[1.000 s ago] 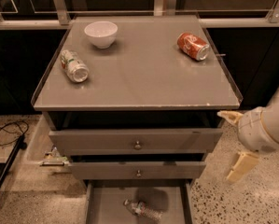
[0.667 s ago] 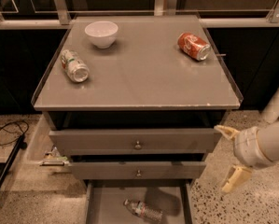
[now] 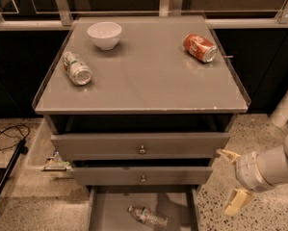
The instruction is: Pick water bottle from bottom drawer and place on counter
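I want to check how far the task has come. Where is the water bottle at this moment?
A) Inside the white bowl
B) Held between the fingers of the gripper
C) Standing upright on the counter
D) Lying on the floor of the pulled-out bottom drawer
D: the water bottle lies on its side in the bottom drawer, while the gripper hangs open and empty to the right of the drawers.

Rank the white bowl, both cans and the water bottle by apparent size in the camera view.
1. White bowl.
2. Silver-green can and orange-red can: alike.
3. Water bottle in the bottom drawer: long but slimmest; it sits lower, so unsure.
End effector, open, hangs right of that drawer.
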